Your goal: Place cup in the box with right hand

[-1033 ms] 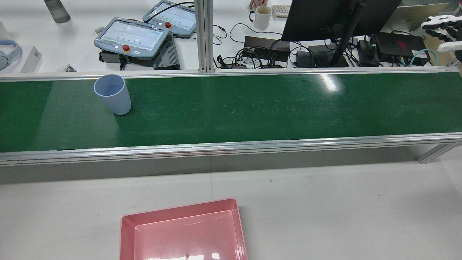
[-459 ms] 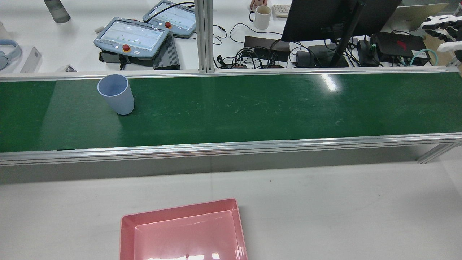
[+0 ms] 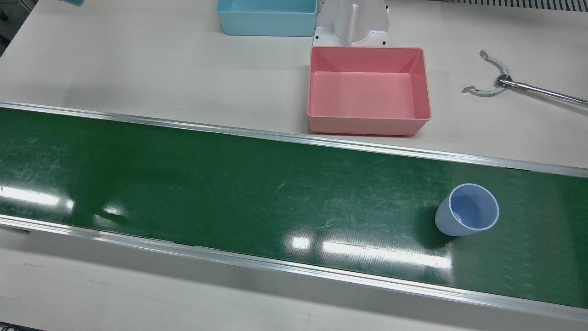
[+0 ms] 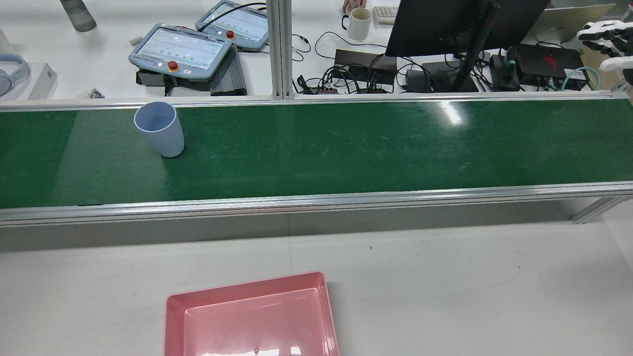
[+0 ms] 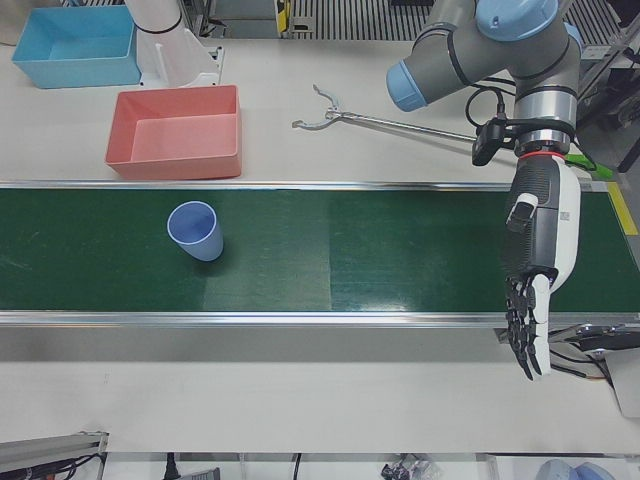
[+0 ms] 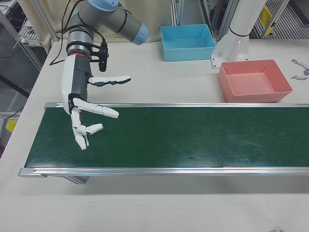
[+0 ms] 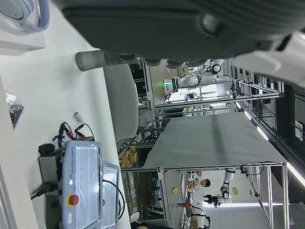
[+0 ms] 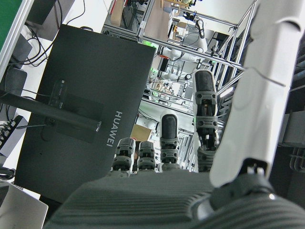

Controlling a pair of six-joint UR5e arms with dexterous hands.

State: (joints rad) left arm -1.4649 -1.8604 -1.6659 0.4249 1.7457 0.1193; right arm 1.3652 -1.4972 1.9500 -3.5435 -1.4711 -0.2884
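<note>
Blue bin (image 3: pixel 267 17) at the table's (image 3: pixel 138 69) robot-side edge; metal grabber tool (image 3: pixel 505 85) near its end; two teach pendants (image 4: pixel 180 48), white mug (image 4: pixel 358 22), black monitor (image 4: pixel 445 24) on the operators' desk.

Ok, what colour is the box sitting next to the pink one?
Light blue box, beside the pink box; clearest in the right-front view.

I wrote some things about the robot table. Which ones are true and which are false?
1. The cup stands upright on the green belt. True.
2. The cup is inside the pink box. False: the pink box holds nothing; the cup is on the belt.
3. The right hand holds the cup. False: it hangs open at the belt's other end, holding nothing.
4. A blue box sits beyond the pink one. True.
5. The left hand is open. True.
</note>
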